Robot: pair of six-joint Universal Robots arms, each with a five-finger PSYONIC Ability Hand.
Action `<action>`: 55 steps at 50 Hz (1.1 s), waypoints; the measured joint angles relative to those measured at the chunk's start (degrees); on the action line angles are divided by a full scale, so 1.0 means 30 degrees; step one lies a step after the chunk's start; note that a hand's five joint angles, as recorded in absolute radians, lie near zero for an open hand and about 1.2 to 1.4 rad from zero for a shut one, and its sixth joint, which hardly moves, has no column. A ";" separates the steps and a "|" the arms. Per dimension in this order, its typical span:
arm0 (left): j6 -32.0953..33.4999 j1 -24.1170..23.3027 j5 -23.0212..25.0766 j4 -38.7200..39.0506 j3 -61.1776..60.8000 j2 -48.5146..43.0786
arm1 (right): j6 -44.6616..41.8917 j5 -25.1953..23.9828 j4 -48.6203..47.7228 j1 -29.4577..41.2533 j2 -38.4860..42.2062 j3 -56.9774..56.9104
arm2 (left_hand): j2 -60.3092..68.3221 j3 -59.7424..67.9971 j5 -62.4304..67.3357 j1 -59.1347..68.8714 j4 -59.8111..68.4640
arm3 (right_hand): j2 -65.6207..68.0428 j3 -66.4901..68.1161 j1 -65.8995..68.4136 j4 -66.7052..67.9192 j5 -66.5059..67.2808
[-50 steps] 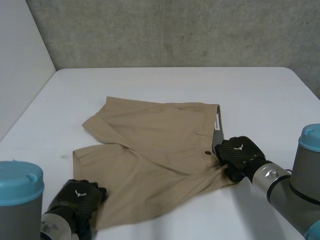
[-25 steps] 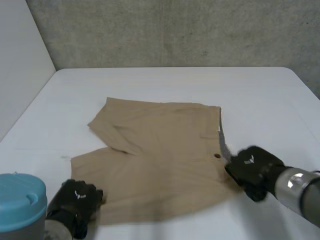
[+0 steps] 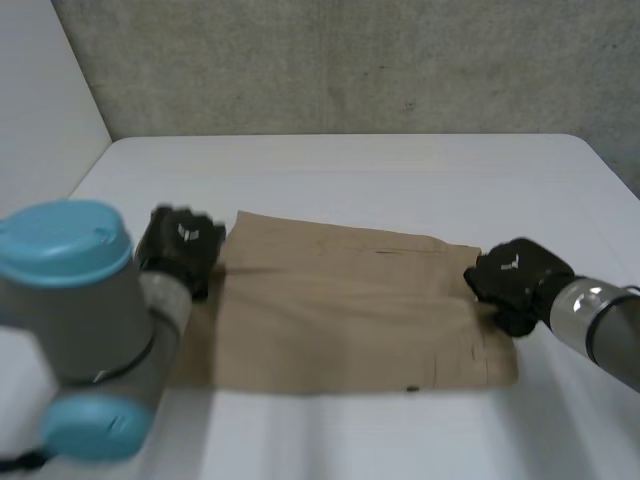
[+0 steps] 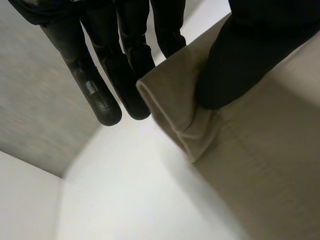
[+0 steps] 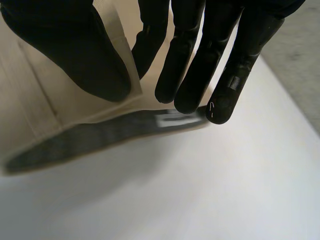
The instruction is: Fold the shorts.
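The tan shorts (image 3: 350, 310) are being folded over themselves across the middle of the white table (image 3: 400, 165). My left hand (image 3: 180, 245) is at the far left corner of the cloth. In the left wrist view its thumb (image 4: 250, 55) and fingers (image 4: 100, 80) pinch a hem corner of the shorts (image 4: 260, 155). My right hand (image 3: 515, 280) is at the right edge. There its thumb (image 5: 65, 45) presses the waistband of the shorts (image 5: 65, 114) against the fingers (image 5: 192, 65) beneath.
A grey concrete wall (image 3: 350, 60) stands behind the table and a white panel (image 3: 40, 130) runs along its left side. My left arm (image 3: 90, 320) reaches over the near left part of the table. Bare tabletop lies beyond the shorts and to the right.
My left hand closed on the near leg hem. It carried that hem away from me over the far half, so the spread shorts are now being doubled.
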 measured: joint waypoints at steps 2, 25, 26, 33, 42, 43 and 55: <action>0.0856 0.0304 0.0019 0.1326 0.1404 -0.1437 | 0.0241 0.0454 -0.0780 0.0091 0.0604 -0.0591 | 0.0002 0.0003 0.0000 0.0000 0.0002 | 0.0000 0.0000 0.0000 0.0002 0.0002; 0.4709 0.0558 0.2147 0.4796 1.4630 -1.3521 | 0.1426 0.4671 -0.7180 0.1690 0.9242 -0.9476 | 0.0020 0.0053 0.0000 0.0000 -0.0005 | -0.2528 -0.2179 -0.1791 -0.2293 -0.2081; 0.4696 0.0549 0.2185 0.4818 1.4626 -1.3540 | 0.1639 0.4689 -0.7159 0.1693 0.9283 -0.9625 | 0.0020 0.0053 0.0000 0.0000 -0.0005 | -0.4677 -0.4633 -0.3903 -0.4755 -0.4401; 0.4658 0.0426 0.2212 0.4924 1.3879 -1.3315 | 0.6422 0.3965 -0.5453 0.1402 0.9008 -1.1199 | -0.0749 -0.0681 -0.0075 -0.0079 -0.0806 | -1.3384 -1.3330 -1.0804 -1.3544 -1.3390; 0.4754 0.0470 0.2043 0.4961 1.3059 -1.2815 | 1.3267 -0.0190 0.0203 0.0876 1.0551 -1.4617 | -1.2191 -1.2015 -1.1441 -1.1798 -1.2281 | -1.6445 -1.6765 -1.3684 -1.6889 -1.6845; 0.4764 0.0461 0.1984 0.4940 1.3009 -1.2783 | 1.3534 -0.0390 0.0497 0.0865 1.0853 -1.4946 | -1.3268 -1.2986 -1.2473 -1.2658 -1.3263 | -1.6445 -1.6768 -1.3684 -1.6889 -1.6858; 0.4480 0.0515 0.0449 0.4670 1.0512 -1.0708 | 1.3726 -0.0573 0.2002 0.0872 1.4367 -1.8482 | -1.6823 -1.6721 -1.6353 -1.5421 -1.6912 | -1.4130 -1.4000 -1.1560 -1.4280 -1.4168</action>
